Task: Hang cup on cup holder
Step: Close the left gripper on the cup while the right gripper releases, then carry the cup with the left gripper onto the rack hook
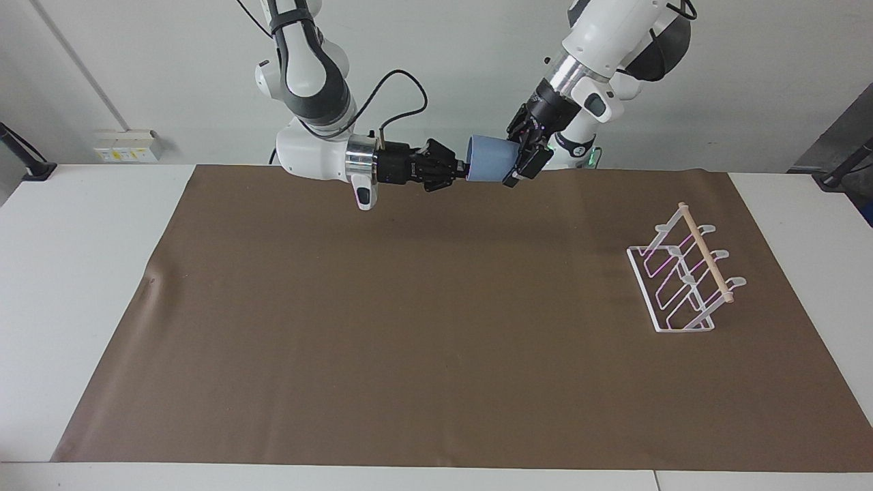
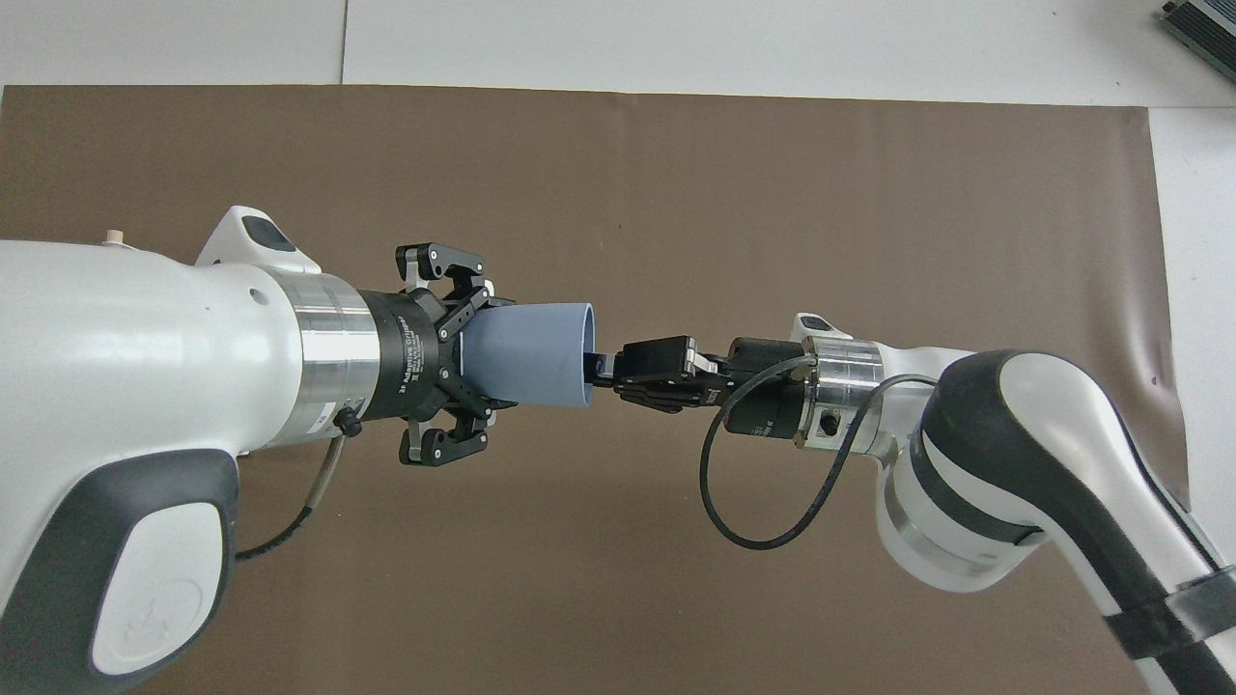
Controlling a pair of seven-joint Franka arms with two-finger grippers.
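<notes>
— Where does the cup (image 1: pixel 487 159) sit?

— Take the facing view as a clock with twelve toward the robots. The cup is up in the air on its side, over the twelve o'clock edge of the mat (image 1: pixel 409 327) on the tabletop (image 1: pixel 82 273).

— And around it?

— The right tool (image 1: pixel 458 170) is at its nine o'clock, on the rim. The left tool (image 1: pixel 522 146) is at two o'clock, straddling the base.

— The cup holder (image 1: pixel 685 283)?

— On the mat at three o'clock from its middle, toward the left arm's end, well apart from the cup.
</notes>
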